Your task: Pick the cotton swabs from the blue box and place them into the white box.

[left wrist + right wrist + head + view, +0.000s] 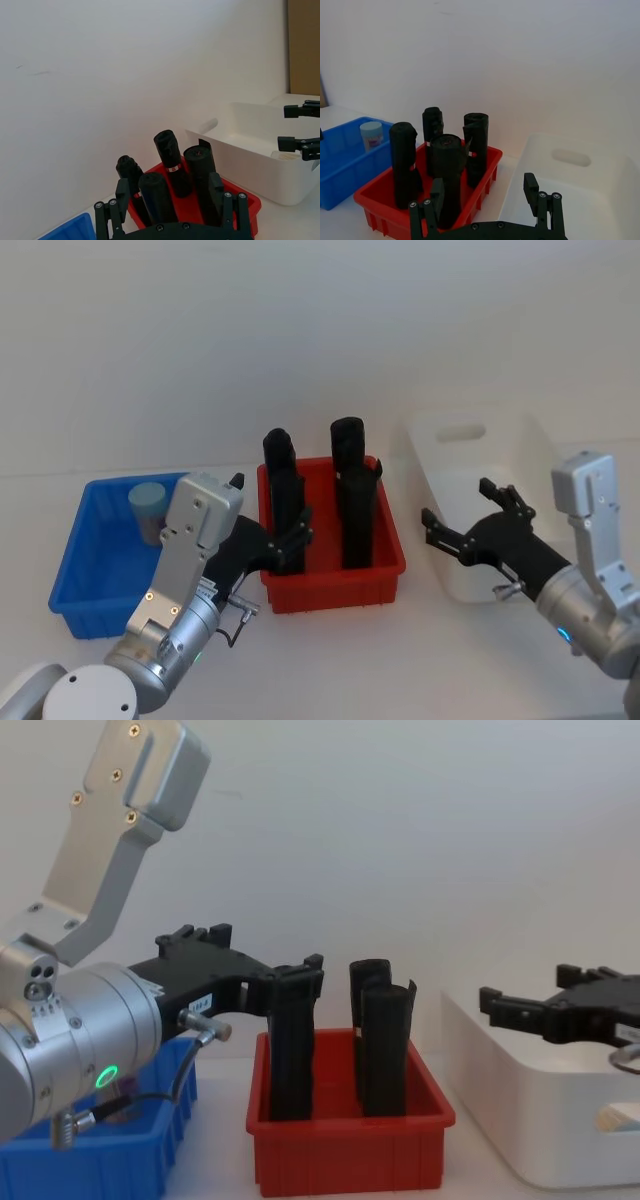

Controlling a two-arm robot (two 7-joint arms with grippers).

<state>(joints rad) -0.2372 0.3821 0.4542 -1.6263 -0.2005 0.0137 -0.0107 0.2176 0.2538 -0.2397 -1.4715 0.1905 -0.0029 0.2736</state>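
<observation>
The left claw point(268, 510), wide and empty at the red box, points level at the black rolls, not at the cotton swabs point(148, 508); the right claw point(457, 502) hangs wide above the white box point(430, 465)

**Both arms reaching forward, fingers spread**

The left arm point(172, 612) is extending forward from the near left corner of the table point(330, 665), with its silver wrist housing point(200, 512) angling upward. The left gripper point(270, 512) is pointing away from the body, and its black fingers point(122, 194) are standing wide apart. The right arm point(590, 612) is coming in from the near right corner, its wrist housing likewise raised. The right gripper point(462, 510) is pointing forward and toward the left, its fingers point(530, 185) also spread apart. Both grippers are hanging above the surface, well apart from each other.
</observation>
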